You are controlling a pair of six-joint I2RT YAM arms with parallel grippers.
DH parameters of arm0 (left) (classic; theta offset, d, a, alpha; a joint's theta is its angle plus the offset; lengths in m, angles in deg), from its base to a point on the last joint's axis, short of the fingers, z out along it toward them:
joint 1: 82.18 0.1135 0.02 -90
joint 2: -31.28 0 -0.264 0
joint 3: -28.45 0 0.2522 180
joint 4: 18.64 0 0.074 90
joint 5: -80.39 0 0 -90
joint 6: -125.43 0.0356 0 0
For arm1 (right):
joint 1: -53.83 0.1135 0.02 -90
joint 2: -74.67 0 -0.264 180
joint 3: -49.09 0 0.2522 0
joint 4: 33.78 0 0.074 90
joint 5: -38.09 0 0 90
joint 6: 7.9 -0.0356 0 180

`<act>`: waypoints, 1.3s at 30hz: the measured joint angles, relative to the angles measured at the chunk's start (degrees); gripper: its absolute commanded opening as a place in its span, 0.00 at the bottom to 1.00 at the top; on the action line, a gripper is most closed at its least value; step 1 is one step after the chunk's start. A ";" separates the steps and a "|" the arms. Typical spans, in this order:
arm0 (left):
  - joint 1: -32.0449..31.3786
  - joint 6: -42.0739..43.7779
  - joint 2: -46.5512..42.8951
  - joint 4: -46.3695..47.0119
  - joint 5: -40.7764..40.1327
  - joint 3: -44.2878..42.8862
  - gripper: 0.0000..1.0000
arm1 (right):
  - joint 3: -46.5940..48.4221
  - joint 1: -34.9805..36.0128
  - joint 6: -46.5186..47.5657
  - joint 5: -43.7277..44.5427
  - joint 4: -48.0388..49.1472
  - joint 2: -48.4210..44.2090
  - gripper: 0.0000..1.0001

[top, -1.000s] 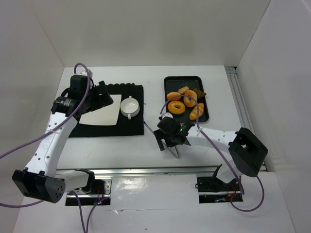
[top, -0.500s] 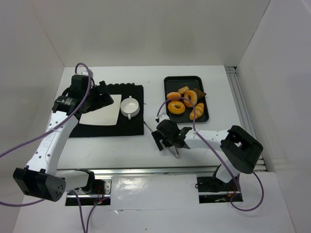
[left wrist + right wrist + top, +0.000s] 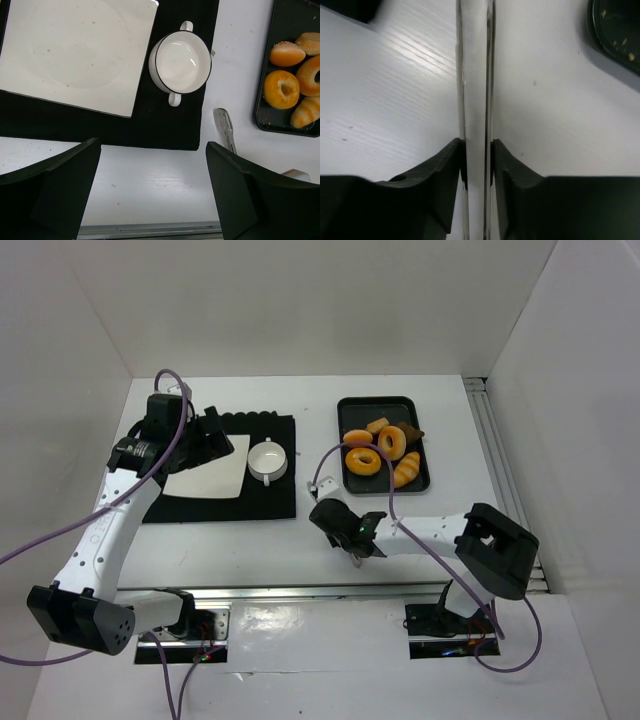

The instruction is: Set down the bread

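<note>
Several pieces of bread (image 3: 383, 448), ring-shaped and long rolls, lie on a black tray (image 3: 347, 405) at the back right; the left wrist view shows them too (image 3: 281, 89). Metal tongs (image 3: 475, 75) lie flat on the white table in front of the tray, also seen in the left wrist view (image 3: 224, 125). My right gripper (image 3: 477, 147) is shut on the tongs, its fingers pressing both arms together; from above it (image 3: 362, 543) sits low over the table. My left gripper (image 3: 152, 150) hangs open above the black mat, holding nothing.
A white square plate (image 3: 205, 475) and a white two-handled bowl (image 3: 267, 459) rest on a black mat (image 3: 225, 505) at the left. White walls enclose the table on three sides. A metal rail runs along the near edge.
My right gripper has gone from wide open to shut on the tongs, and the arm has shifted slightly left and toward the near edge. The left arm has stayed still.
</note>
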State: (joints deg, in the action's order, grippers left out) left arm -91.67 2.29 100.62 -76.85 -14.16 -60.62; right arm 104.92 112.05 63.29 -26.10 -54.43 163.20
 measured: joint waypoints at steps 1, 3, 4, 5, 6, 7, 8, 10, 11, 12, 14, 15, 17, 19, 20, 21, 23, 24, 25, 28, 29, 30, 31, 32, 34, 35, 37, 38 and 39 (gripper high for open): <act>0.00 0.00 0.00 0.00 0.00 0.00 1.00 | 1.16 0.57 -0.09 0.55 -1.18 -0.24 0.32; 0.00 0.00 0.00 0.00 0.00 -0.02 1.00 | 4.70 1.62 -0.15 1.64 -4.37 -1.77 0.30; 0.04 0.04 0.00 0.00 0.00 -0.02 1.00 | 6.43 1.75 -0.15 2.03 -5.64 -3.02 0.30; 0.11 0.13 0.00 0.00 0.00 -0.02 1.00 | 8.52 1.68 -0.20 2.51 -6.99 -4.85 0.30; 0.22 0.15 0.00 0.00 0.00 -0.07 1.00 | 10.19 1.22 -0.17 2.71 -8.11 -6.40 0.30; 0.33 0.17 0.00 0.02 -0.02 -0.07 1.00 | 12.02 0.28 -0.24 2.45 -9.18 -8.13 0.30; 0.39 0.17 -0.07 0.02 0.00 -0.09 1.00 | 14.43 -1.29 -0.52 1.99 -10.86 -9.79 0.30; 0.66 0.22 -0.11 0.02 0.00 -0.11 1.00 | 19.50 -5.75 -1.57 0.63 -14.69 -11.41 0.30; 0.76 0.24 -0.13 0.02 0.00 -0.11 1.00 | 21.84 -8.41 -2.16 -0.02 -16.41 -11.74 0.30; 0.85 0.26 -0.13 0.04 0.00 -0.13 1.00 | 24.35 -11.74 -2.95 -1.09 -18.58 -11.80 0.30; 0.87 0.33 -0.13 0.09 0.02 -0.13 1.00 | 26.91 -17.59 -4.59 -3.45 -22.21 -11.80 0.34; 0.92 0.35 -0.13 0.11 0.04 -0.13 1.00 | 27.39 -20.26 -5.46 -4.33 -24.02 -11.85 0.35; 0.98 0.37 -0.13 0.13 0.11 -0.28 1.00 | 27.43 -25.03 -6.84 -7.13 -27.76 -11.82 0.38; 1.01 0.61 -0.13 0.20 0.42 -0.63 1.00 | 27.30 -28.85 -7.91 -9.42 -31.65 -11.89 0.39; 1.03 0.74 -0.13 0.24 0.44 -0.79 1.00 | 27.26 -30.62 -8.46 -10.56 -33.46 -12.04 0.39; 1.14 1.14 -0.13 0.39 0.57 -0.90 1.00 | 27.26 -31.45 -8.61 -11.06 -34.03 -12.11 0.41; 1.36 1.44 -0.17 0.76 0.66 -0.98 1.00 | 27.26 -33.90 -8.74 -12.55 -35.43 -12.50 0.43; 1.44 1.49 -0.17 0.87 0.81 -0.98 1.00 | 27.26 -35.21 -8.68 -13.31 -35.85 -12.61 0.43; 1.49 1.49 -0.17 0.96 0.85 -0.98 1.00 | 27.26 -36.50 -8.48 -13.92 -36.24 -12.76 0.44; 1.49 1.51 -0.17 1.20 1.03 -0.98 1.00 | 27.26 -39.41 -7.96 -15.41 -37.20 -12.66 0.48; 1.49 1.51 -0.17 1.22 1.05 -0.98 1.00 | 27.28 -39.93 -7.72 -15.76 -37.59 -12.50 0.48; 1.49 1.51 -0.17 1.20 1.09 -0.98 1.00 | 27.28 -40.15 -7.56 -16.02 -37.90 -12.35 0.48; 1.49 1.51 -0.17 1.22 1.16 -0.98 1.00 | 27.30 -40.22 -7.43 -16.20 -38.21 -12.15 0.48; 1.49 1.51 -0.17 1.22 1.29 -0.98 1.00 | 27.30 -40.22 -7.28 -16.44 -38.47 -11.96 0.48; 1.49 1.51 -0.17 1.22 1.31 -0.98 1.00 | 27.30 -40.30 -7.19 -16.70 -38.66 -11.80 0.48; 1.49 1.51 -0.15 1.22 1.36 -0.98 1.00 | 27.30 -40.48 -7.10 -16.79 -38.64 -11.78 0.49; 1.49 1.51 -0.15 1.22 1.42 -0.98 1.00 | 27.30 -40.59 -6.93 -16.87 -38.62 -11.65 0.49; 1.49 1.51 -0.15 1.22 1.44 -0.98 1.00 | 27.30 -40.74 -6.84 -17.05 -38.60 -11.37 0.49; 1.49 1.51 -0.15 1.22 1.44 -0.98 1.00 | 27.30 -40.87 -6.82 -17.00 -38.58 -11.06 0.49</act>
State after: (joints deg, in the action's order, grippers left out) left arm -90.19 3.79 100.47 -75.63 -12.72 -61.60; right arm 132.21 71.18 56.47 -43.11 -93.01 152.14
